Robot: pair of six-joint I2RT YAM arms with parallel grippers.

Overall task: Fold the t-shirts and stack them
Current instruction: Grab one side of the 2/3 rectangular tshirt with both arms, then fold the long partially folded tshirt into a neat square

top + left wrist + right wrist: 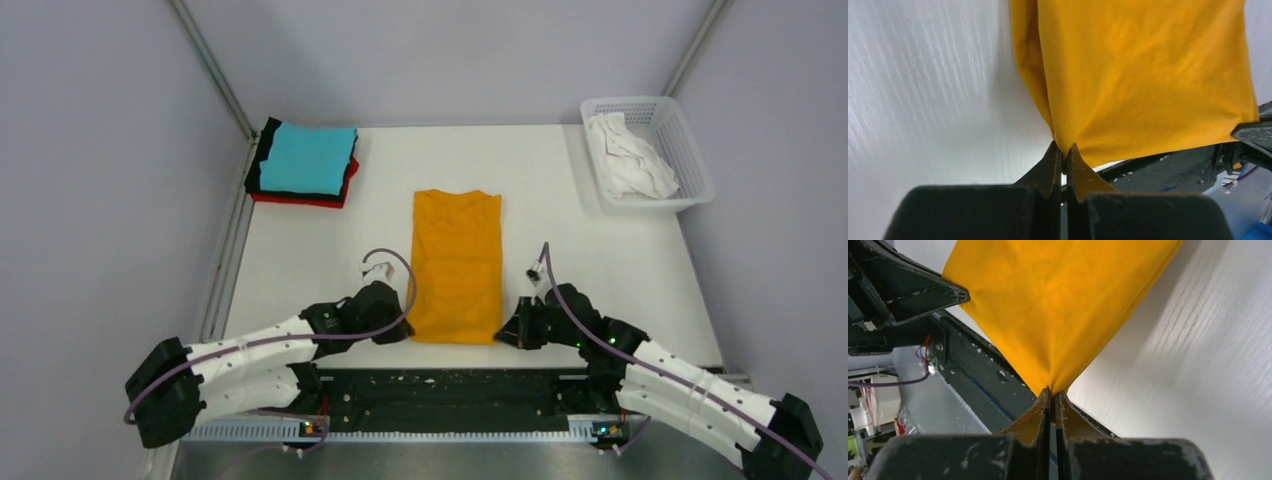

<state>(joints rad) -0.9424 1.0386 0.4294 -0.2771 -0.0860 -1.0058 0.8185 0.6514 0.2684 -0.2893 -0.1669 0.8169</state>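
Orange-yellow soft cloth t-shirt (pixel 457 265) lies in the middle of the white wood-grain table (pixel 580 250). It is narrowed to a long strip, collar end far and hem near the arms, and smooth except for puckers at the pinched corners. A folded stack of cyan, black and red shirts (pixel 305 162) sits far left. A crumpled white shirt (pixel 628 155) lies in the white plastic mesh basket (pixel 692 185) far right. The left gripper (pixel 1062 155) is clamped on the near-left hem corner, the right gripper (pixel 1052 397) on the near-right. The step should go best if both corners rise level, with the hem kept taut and carried to the collar.
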